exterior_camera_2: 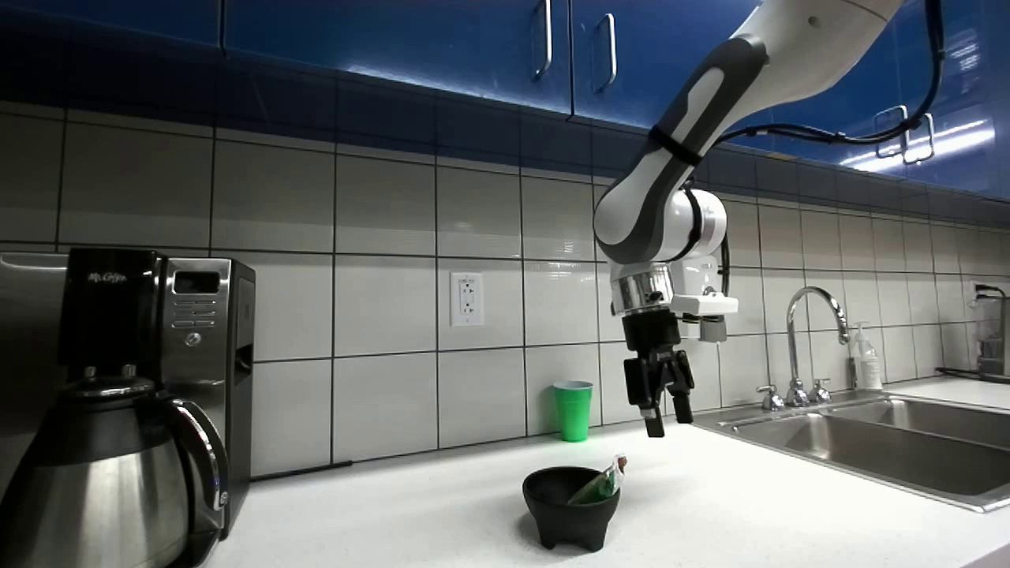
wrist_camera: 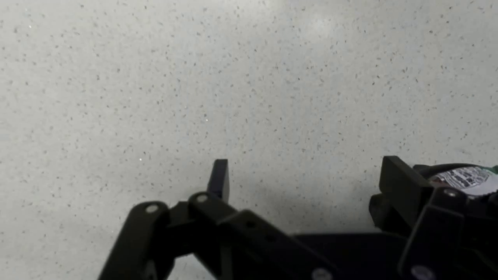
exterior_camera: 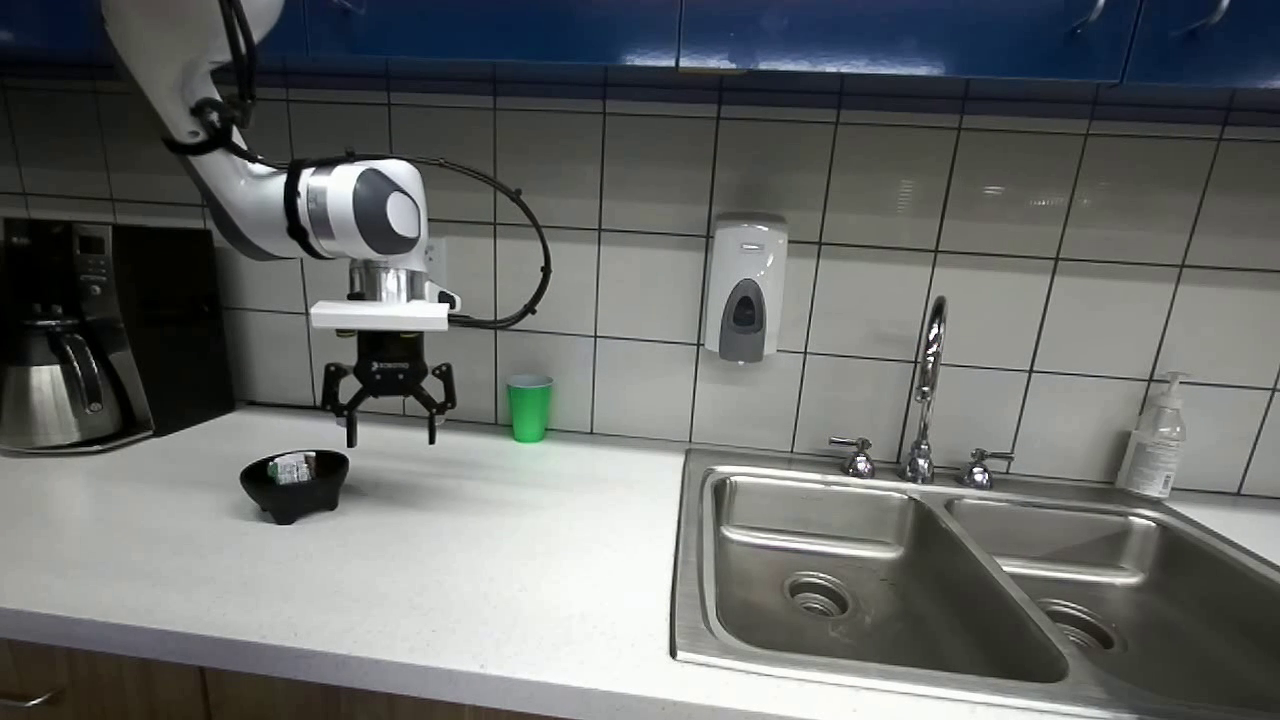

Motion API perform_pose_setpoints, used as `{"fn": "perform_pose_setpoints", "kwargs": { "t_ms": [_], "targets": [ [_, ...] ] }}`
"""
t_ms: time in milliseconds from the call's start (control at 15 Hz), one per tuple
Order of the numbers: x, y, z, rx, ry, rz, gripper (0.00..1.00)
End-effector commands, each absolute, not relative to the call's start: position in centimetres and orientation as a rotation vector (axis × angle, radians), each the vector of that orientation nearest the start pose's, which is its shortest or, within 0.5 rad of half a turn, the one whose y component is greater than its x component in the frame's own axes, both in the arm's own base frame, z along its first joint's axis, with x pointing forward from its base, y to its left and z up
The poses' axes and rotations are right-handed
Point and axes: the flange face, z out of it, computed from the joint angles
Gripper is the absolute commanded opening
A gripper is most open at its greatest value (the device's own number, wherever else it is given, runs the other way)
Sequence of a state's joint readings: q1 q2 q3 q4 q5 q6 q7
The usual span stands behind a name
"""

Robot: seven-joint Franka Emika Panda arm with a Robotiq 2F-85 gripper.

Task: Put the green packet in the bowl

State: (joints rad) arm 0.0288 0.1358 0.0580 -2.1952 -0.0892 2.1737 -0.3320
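Note:
The green packet lies inside the small black bowl on the counter. In an exterior view the packet leans against the bowl's inner wall, with its end sticking up above the rim. My gripper is open and empty. It hangs above the counter, beside the bowl on the sink side and higher than the rim; it also shows in an exterior view. In the wrist view, only counter shows between the fingers. Part of the packet and bowl rim show behind the right-hand finger, which hides the rest.
A green cup stands by the tiled wall. A coffee maker with a steel carafe stands past the bowl. A double sink with a faucet lies at the opposite end. Blue cabinets hang above.

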Motion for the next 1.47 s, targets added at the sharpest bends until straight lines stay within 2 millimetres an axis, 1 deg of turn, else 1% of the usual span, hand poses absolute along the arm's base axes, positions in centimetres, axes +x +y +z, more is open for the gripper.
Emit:
{"fn": "perform_pose_setpoints", "kwargs": {
  "t_ms": [0,133,200,533,1000,1133,1200,1400],
  "targets": [
    [49.9,3.0,32.0,-3.094,-0.709,0.243,1.00],
    [48.9,2.5,32.0,-3.101,-0.673,0.249,1.00],
    [48.3,2.2,32.2,-3.107,-0.622,0.239,1.00],
    [45.4,0.6,33.2,-3.114,-0.491,0.241,1.00],
    [41.7,0.1,33.6,-3.136,-0.384,0.231,1.00],
    [41.0,0.3,33.6,-3.146,-0.375,0.235,1.00],
    [42.4,0.2,33.0,-3.132,-0.419,0.267,1.00],
    [41.7,0.2,33.1,-3.134,-0.408,0.264,1.00]
  ]
}}
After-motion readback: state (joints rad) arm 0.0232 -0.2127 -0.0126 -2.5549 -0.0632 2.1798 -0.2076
